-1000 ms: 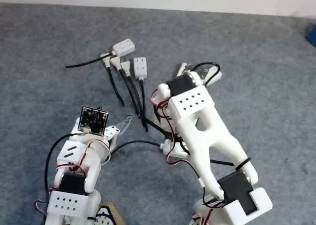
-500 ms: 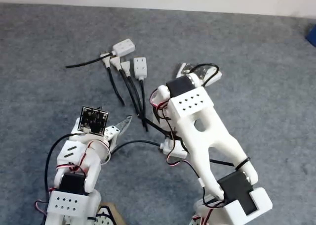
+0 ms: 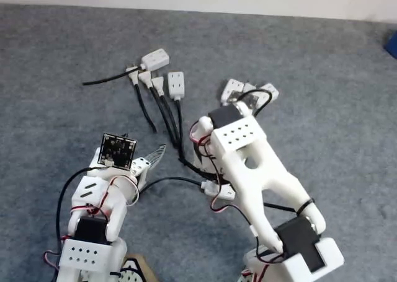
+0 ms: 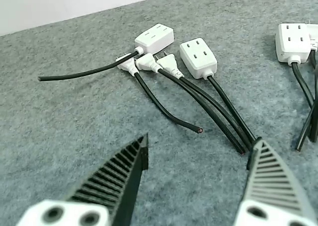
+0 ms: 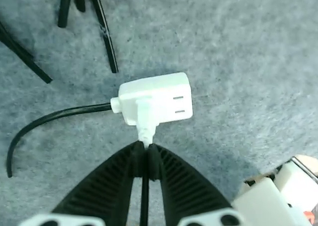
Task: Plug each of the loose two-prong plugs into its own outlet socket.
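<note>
White plug (image 5: pixel 144 120), pinched tight by the right gripper (image 5: pixel 145 150), wants pressing squarely into its outlet socket (image 5: pixel 169 98) (left gripper (image 4: pixel 201 139) gapes empty).

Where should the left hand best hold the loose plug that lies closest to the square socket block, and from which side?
Grip the plug by its white body, from above, across its width, probably. It lies flat on the carpet, and this leaves its prongs free.
</note>
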